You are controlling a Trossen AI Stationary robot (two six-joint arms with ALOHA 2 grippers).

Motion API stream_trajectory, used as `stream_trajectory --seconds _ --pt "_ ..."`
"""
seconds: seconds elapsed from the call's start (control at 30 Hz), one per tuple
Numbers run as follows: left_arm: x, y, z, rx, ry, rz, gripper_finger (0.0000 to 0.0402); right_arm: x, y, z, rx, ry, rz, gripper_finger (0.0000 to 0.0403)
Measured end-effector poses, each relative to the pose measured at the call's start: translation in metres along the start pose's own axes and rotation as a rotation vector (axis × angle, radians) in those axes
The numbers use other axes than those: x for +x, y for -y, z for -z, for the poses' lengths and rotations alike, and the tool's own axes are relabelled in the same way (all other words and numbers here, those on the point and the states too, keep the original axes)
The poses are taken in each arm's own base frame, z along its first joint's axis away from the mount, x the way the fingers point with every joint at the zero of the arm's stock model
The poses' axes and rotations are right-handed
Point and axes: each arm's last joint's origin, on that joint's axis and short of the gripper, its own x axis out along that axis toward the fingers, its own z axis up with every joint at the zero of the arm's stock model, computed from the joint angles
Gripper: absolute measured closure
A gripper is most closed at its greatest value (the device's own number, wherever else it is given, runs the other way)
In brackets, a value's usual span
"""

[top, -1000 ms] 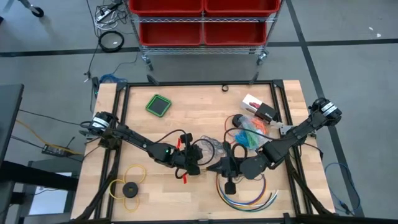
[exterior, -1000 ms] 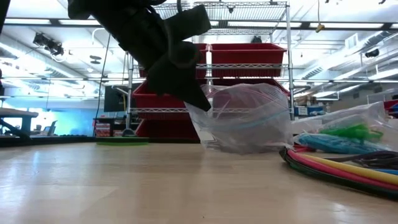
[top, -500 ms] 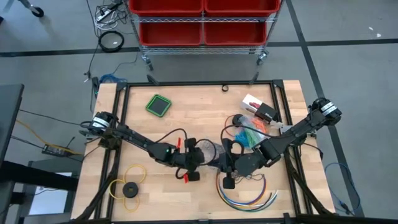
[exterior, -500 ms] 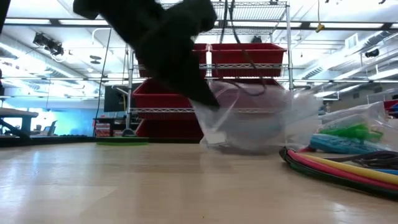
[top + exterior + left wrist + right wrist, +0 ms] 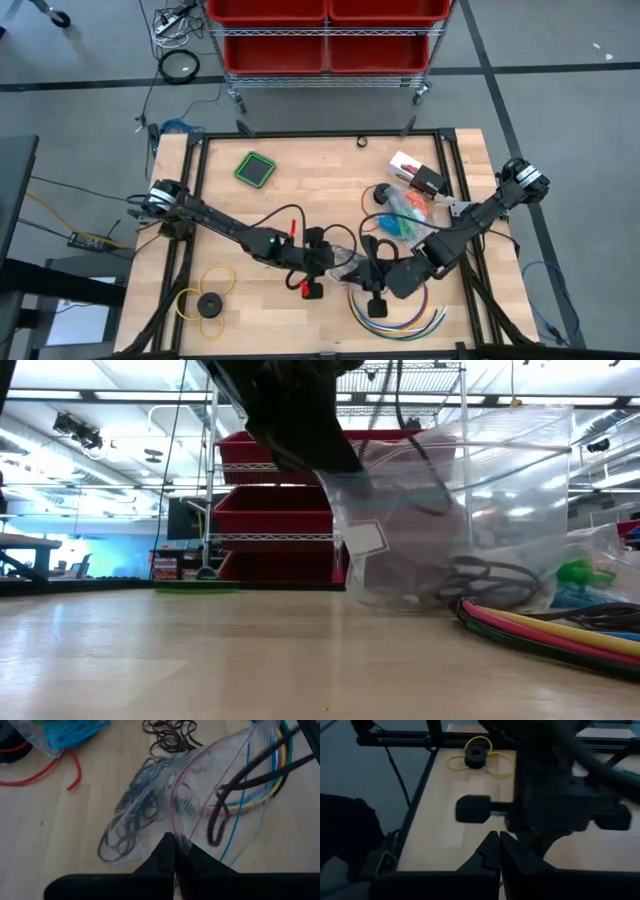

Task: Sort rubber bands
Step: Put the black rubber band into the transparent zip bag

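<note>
A clear zip bag (image 5: 200, 795) with dark rubber bands (image 5: 135, 815) in it hangs at the table's middle, also in the low view (image 5: 450, 510). My left gripper (image 5: 175, 851) is shut on its mouth. My right gripper (image 5: 495, 842) is shut and faces the left one from close by (image 5: 362, 268). Loose dark rubber bands (image 5: 170, 732) lie on the wood beyond the bag. Blue rubber bands (image 5: 70, 730) sit in another clear bag, and green and orange ones lie in the pile (image 5: 405, 212) at the right. My left gripper pinches the bag's mouth edge by the red zip line (image 5: 176, 837) between its two fingers, coming slantwise from above. The bag hangs below and spreads wide, its bottom (image 5: 400, 595) on the table. My right gripper: I cannot tell whether it touches the bag.
Long multicoloured cables (image 5: 395, 315) curve along the near right, also in the low view (image 5: 540, 630). A yellow ring with a black disc (image 5: 208, 300) lies near left. A green square (image 5: 255, 168) sits far left, a small box (image 5: 415, 172) far right, a red cord (image 5: 50, 770) beside the bag.
My left gripper has risen and tipped, drawing the bag's mouth up. The bag, crumpled low on the table a second ago, now stands taller and spread wide, with the dark bands showing in its lower part. My right gripper has barely moved.
</note>
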Motion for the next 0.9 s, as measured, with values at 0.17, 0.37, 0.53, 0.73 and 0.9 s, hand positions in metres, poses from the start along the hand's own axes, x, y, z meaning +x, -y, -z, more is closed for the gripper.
stream_trajectory --seconds 0.17,0.37,0.53,0.73,0.9 --pt "-0.006 0.000 -0.010 0.008 -0.031 -0.004 0.0392 -0.004 -0.008 0.002 -0.009 -0.001 -0.025 0.0403" --pt "-0.016 0.003 -0.028 0.009 -0.018 0.016 0.0392 0.000 -0.010 0.004 0.022 -0.027 -0.081 0.0403" --pt "-0.025 0.004 -0.040 0.014 -0.024 0.039 0.0392 0.006 -0.008 0.010 0.071 -0.079 -0.077 0.0398" --pt "-0.030 0.004 -0.044 0.024 -0.066 0.057 0.0392 0.006 -0.008 0.015 0.111 -0.120 -0.073 0.0372" --pt "-0.031 0.005 -0.041 0.029 -0.104 0.087 0.0392 0.006 -0.006 0.019 0.132 -0.155 -0.045 0.0345"
